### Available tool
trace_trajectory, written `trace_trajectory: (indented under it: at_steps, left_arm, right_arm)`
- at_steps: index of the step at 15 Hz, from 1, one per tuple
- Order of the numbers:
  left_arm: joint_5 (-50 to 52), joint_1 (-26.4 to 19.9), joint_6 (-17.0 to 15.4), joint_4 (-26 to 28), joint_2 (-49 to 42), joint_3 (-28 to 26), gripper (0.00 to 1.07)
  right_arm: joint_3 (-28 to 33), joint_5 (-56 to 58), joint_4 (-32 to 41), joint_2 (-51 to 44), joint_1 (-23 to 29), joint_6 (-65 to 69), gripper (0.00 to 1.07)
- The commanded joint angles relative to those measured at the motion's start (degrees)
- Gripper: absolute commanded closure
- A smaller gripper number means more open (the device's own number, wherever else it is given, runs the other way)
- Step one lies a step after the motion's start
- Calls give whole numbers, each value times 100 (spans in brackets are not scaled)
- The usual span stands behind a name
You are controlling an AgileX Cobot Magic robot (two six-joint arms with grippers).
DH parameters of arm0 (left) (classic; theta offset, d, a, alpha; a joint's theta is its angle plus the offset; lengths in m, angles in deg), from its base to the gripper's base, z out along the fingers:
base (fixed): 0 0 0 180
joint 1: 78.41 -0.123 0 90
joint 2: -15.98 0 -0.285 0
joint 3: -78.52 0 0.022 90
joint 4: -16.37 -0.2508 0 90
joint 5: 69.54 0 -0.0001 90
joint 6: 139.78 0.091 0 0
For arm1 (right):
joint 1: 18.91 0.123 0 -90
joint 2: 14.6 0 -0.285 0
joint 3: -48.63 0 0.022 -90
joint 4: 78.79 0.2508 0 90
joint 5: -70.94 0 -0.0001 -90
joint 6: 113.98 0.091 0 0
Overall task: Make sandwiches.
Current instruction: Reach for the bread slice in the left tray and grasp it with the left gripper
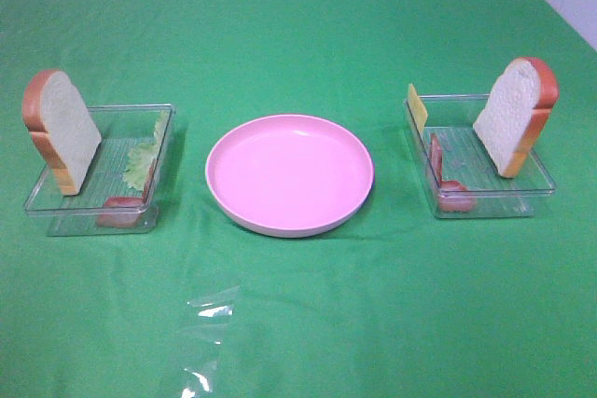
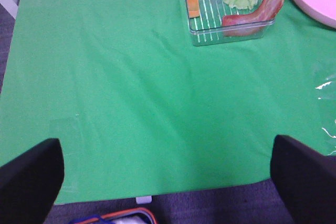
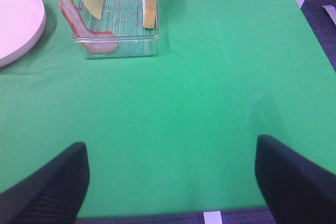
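— Starting at the left edge?

— Left gripper [image 2: 168, 179] first: fingers [image 2: 29, 182] spread wide, pinching nothing, hanging over the front edge of the green-clothed table [image 1: 298, 34], on its left side.

— And further in from that edge?

— Left tray [image 1: 56, 204], clear plastic, close to the left edge. Left bread [image 1: 61, 132] standing upright at the tray's outer end. Lettuce [image 1: 142, 165] leaning on the wall nearer the middle. Left bacon [image 1: 119, 212] draped over the front inner corner.

— Middle of the table?

— Pink plate [image 1: 289, 174], between both trays and touching neither. Nearer the front edge, a crumpled scrap of clear film [image 1: 210, 309].

— Toward the right edge?

— Right tray [image 1: 490, 204], also clear. Cheese [image 1: 416, 109] upright at its back inner corner. Right bacon [image 1: 446, 182] propped along the inner wall, curling down at the front. Right bread [image 1: 516, 116] standing tilted at the outer end.

— So, sandwich parts all in the trays?

— Yes, split between the two.

— Right gripper [image 3: 170, 182]?

— Spread as well, gripping nothing, above the front edge on the right side.
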Motion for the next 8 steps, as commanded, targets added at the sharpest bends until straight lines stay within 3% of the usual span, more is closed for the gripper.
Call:
trace_trajectory:
  at_steps: [1,3,4,8]
  left_arm:
    - [-275,-17,-138,-17,1427,-728,4]
    - [-647,-17,-332,-6,2825,-1398,4]
    - [-647,-17,-384,11,4125,-2114,4]
    - [-653,80,-493,-46,6257,-3644,4]
  right_arm:
    - [23,-34,-46,-166,-6,0,23]
    - [23,-34,-46,-166,-6,0,23]
    - [23,-34,-46,-166,-6,0,23]
    - [23,-34,-46,-166,-6,0,23]
